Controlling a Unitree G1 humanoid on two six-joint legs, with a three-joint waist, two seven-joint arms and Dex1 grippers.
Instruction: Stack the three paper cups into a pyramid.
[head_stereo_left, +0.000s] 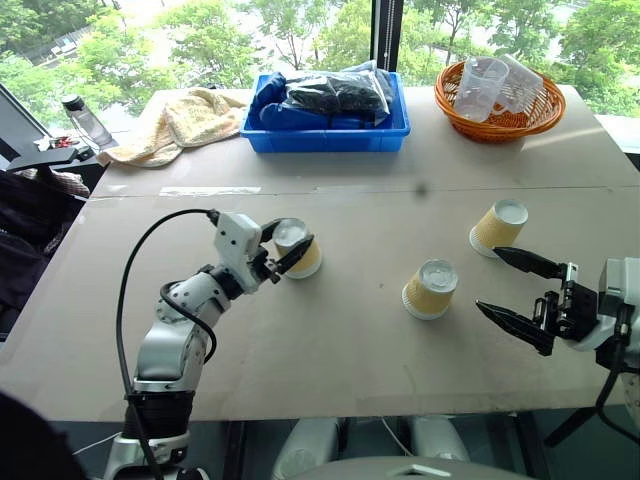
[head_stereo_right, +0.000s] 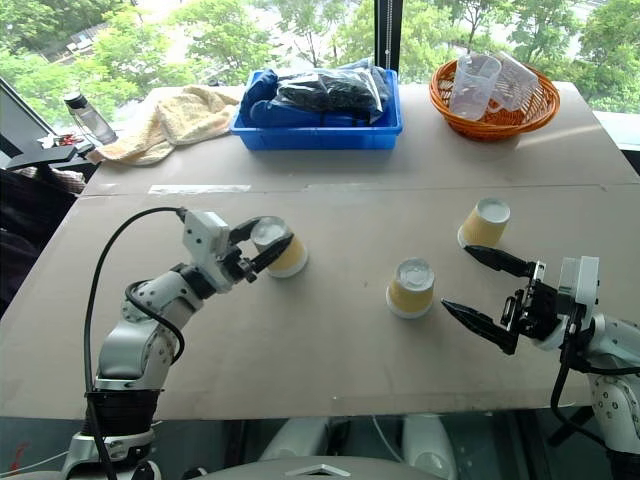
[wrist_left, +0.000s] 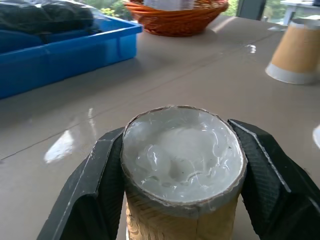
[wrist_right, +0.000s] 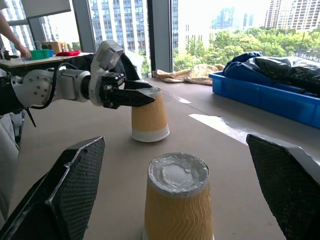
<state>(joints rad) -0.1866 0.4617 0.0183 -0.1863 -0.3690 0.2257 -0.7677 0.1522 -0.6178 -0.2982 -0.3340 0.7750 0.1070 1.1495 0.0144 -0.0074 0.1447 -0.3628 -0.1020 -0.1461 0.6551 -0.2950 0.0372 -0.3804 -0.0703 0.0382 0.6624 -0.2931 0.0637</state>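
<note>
3 paper cups stand inverted on the table (head_stereo_left: 340, 350). The left cup (head_stereo_left: 298, 248) is clamped by the left gripper (head_stereo_left: 283, 250); the middle cup (head_stereo_left: 431, 289) and right cup (head_stereo_left: 497, 228) stand before the wide-open right gripper (head_stereo_left: 511, 290). Clear measuring cups (head_stereo_left: 495, 85) are held in the basket (head_stereo_left: 452, 100); dark bags (head_stereo_left: 335, 92) in the blue bin (head_stereo_left: 330, 138).

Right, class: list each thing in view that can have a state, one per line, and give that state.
left gripper: shut on the left paper cup
left paper cup: upside down, on the table, gripped near its top
middle paper cup: upside down, standing free
right paper cup: upside down, standing free
right gripper: open, empty
blue bin: filled with dark bagged items
orange basket: holding clear measuring cups
</note>
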